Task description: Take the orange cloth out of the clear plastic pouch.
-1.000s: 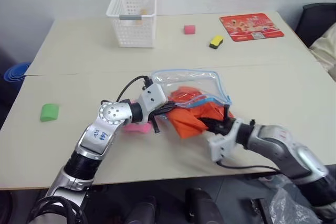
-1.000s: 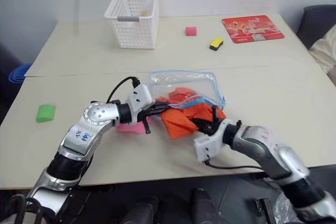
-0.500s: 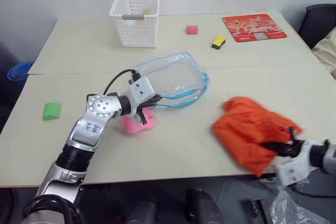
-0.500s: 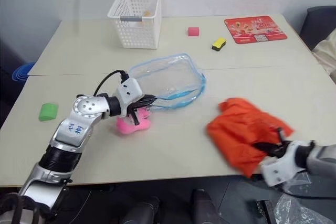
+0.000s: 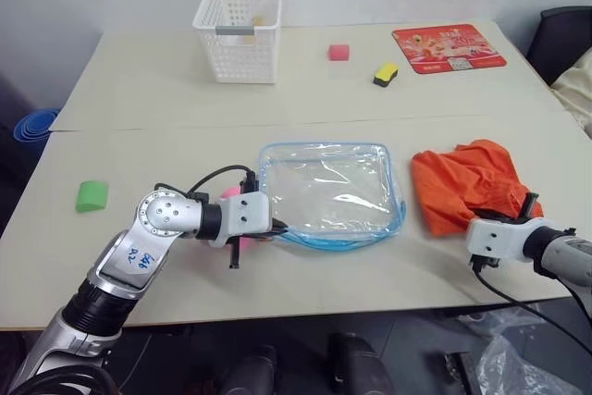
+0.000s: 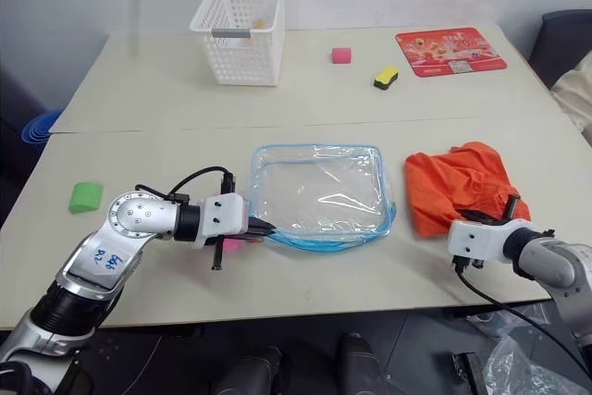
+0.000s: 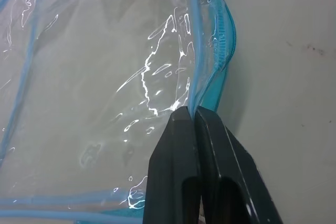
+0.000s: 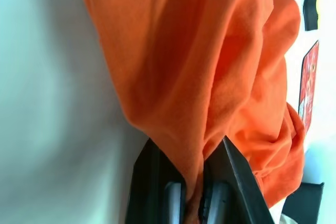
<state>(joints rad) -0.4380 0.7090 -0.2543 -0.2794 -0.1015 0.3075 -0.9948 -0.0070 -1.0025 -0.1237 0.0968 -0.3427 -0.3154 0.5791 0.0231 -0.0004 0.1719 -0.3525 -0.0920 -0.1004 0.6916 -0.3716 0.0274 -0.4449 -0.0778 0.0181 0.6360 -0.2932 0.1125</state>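
The clear plastic pouch (image 5: 328, 187) lies flat and empty in the middle of the table, its light blue zipper edging all around. My left gripper (image 5: 277, 227) is shut on the pouch's near left edge; the left wrist view has both black fingers (image 7: 178, 129) pinching the blue rim (image 7: 197, 77). To the right of the pouch, apart from it, the orange cloth (image 5: 467, 182) rests crumpled on the table. My right gripper (image 5: 529, 205) sits at the cloth's near right edge, its fingers (image 8: 152, 166) closed around a fold of the orange cloth (image 8: 199, 66).
A pink plush toy (image 5: 231, 193) peeks out behind my left wrist. At the back stand a white mesh basket (image 5: 238, 30), a pink block (image 5: 339, 52), a yellow-black block (image 5: 380, 73) and a red card (image 5: 449, 45). A green block (image 5: 91, 195) lies far left.
The right gripper pulled the orange cloth out of the pouch, swung it right and set it down on the table. The pouch, lifted meanwhile, has dropped flat; the left gripper drew back a little.
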